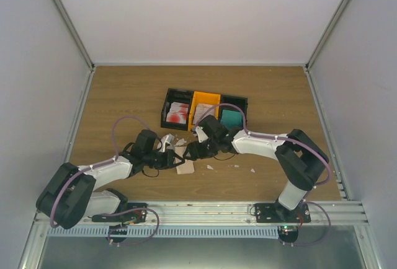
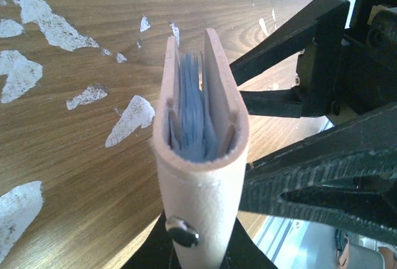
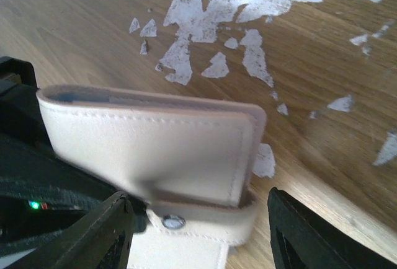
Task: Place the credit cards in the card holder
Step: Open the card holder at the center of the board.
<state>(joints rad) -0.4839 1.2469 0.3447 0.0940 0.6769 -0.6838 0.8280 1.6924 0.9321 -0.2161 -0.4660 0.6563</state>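
The beige card holder [image 2: 201,188] is folded nearly closed, and my left gripper [image 2: 198,253] is shut on its spine end, next to the metal snap. Pale blue plastic sleeves [image 2: 193,114] stand edge-on inside its fold. In the right wrist view the card holder [image 3: 155,148] lies between the spread fingers of my right gripper [image 3: 198,232], which is open; its right finger [image 3: 310,232] is clear of the leather. From above, the left gripper [image 1: 169,157] and the right gripper [image 1: 191,151] meet over the holder [image 1: 185,168]. Credit cards lie in the bins: red-and-white [image 1: 178,113] and teal [image 1: 232,118].
The joined black and orange bins [image 1: 205,98] stand just behind the grippers. Small white scraps [image 2: 130,120] are scattered over the wooden table [image 1: 124,95], more of them in the right wrist view [image 3: 248,8]. Grey walls close in the left, right and back.
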